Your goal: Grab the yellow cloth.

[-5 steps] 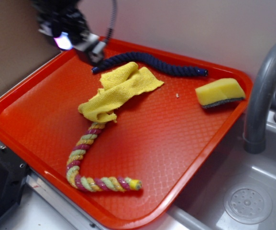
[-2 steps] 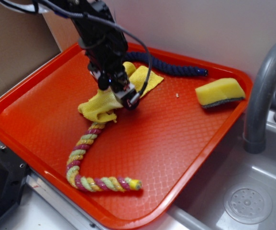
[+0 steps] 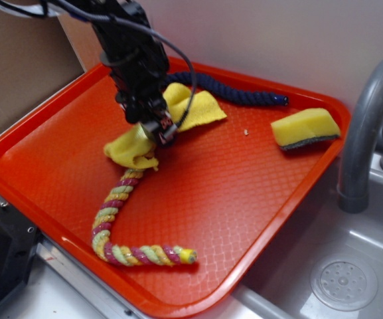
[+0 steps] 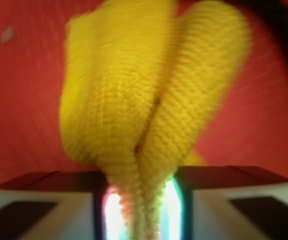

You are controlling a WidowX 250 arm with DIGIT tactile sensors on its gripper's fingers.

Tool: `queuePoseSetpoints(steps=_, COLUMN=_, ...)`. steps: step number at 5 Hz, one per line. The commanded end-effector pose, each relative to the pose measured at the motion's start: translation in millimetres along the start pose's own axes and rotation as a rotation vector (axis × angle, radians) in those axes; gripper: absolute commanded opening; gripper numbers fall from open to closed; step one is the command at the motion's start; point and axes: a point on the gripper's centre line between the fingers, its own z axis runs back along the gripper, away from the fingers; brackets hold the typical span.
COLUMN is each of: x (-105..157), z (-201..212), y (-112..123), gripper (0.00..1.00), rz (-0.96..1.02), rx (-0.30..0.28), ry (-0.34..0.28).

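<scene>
Red plastic tray (image 3: 257, 199) fills the counter beside a grey sink. At its middle, the black robot gripper (image 3: 156, 129) presses down with both fingers clamped on the bunched, bright-yellow microfibre cloth (image 4: 144, 100), just above a pink-green-yellow twisted rope (image 3: 121, 219).

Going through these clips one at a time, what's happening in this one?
The robot arm is down over the red tray, with its claw pinched on the yellow cloth. The wrist view shows two folds of that cloth bunched into the narrow gap between the fingers. In the exterior view most of the cloth lies on the tray, one end against the multicolored rope. The dark blue rope and the yellow sponge sit apart, untouched.
</scene>
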Motion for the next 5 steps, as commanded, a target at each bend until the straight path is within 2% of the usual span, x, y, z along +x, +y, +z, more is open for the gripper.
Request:
queuePoseSetpoints(steps=1, x=-17.0, z=95.6, y=51.4, gripper=0.0, rz=0.214, rx=0.04, ry=-0.083)
queuePoseSetpoints(steps=2, x=-32.7, z=144.8, y=79.7, gripper=0.0, rz=0.249, rx=-0.006, ry=-0.114)
queuePoseSetpoints(steps=3, x=-31.3, z=197.8, y=92.6, gripper=0.0, rz=0.278, rx=0.093, ry=-0.033)
queuePoseSetpoints(steps=4, x=-29.5, z=230.2, y=92.0, gripper=0.0, rz=0.308, rx=0.091, ry=-0.059)
queuePoseSetpoints(steps=5, x=-37.8, z=231.6, y=87.4, gripper=0.0, rz=0.27, rx=0.068, ry=-0.087)
